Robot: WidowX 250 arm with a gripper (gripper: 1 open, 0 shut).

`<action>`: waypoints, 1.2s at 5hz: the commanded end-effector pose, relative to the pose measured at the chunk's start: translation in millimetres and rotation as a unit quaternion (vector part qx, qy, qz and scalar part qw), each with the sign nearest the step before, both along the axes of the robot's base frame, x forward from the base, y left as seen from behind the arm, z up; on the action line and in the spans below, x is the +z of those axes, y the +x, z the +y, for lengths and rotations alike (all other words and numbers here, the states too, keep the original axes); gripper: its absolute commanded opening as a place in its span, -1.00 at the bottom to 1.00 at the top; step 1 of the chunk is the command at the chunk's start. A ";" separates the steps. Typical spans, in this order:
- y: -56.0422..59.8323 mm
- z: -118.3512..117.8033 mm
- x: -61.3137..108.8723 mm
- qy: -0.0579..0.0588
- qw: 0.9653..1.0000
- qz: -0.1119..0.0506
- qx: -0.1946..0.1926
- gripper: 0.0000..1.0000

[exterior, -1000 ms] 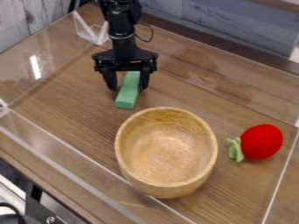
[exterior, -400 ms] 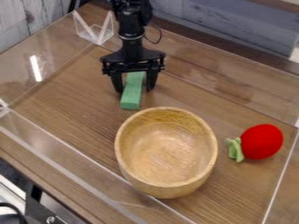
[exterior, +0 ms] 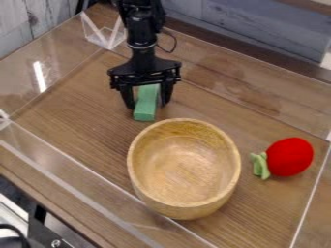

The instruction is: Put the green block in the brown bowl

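Note:
The green block (exterior: 146,103) lies flat on the wooden table, its long side running away from the camera, just behind the rim of the brown bowl (exterior: 185,166). My gripper (exterior: 143,85) points straight down over the block's far end, open, with one black finger on each side of the block. I cannot tell whether the fingers touch it. The bowl is empty and sits in the middle of the view.
A red toy fruit (exterior: 287,157) with a green leaf rests right of the bowl. Clear plastic walls (exterior: 52,145) fence the table on the left and front. A black cable loop (exterior: 101,36) hangs beside the arm at the back.
The gripper shifted slightly right and rolled a little about its vertical axis. The block now lies a bit further right and straighter than a second ago. The jaws stay open.

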State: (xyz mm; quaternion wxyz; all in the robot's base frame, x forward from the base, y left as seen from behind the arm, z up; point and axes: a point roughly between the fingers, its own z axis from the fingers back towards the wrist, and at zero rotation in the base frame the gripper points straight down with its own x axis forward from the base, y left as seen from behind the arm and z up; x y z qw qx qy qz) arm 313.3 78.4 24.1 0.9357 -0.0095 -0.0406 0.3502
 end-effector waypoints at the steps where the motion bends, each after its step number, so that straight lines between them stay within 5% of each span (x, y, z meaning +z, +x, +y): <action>1: 4.4 2.1 16.3 0.010 0.999 -0.032 0.008 -1.00; 2: -0.4 -2.0 22.2 0.004 0.999 -0.040 0.015 -1.00; 4: -15.7 -22.1 73.4 -0.011 0.996 -0.058 0.065 -1.00; 6: -69.9 -99.7 46.4 -0.012 0.998 -0.048 -0.027 -1.00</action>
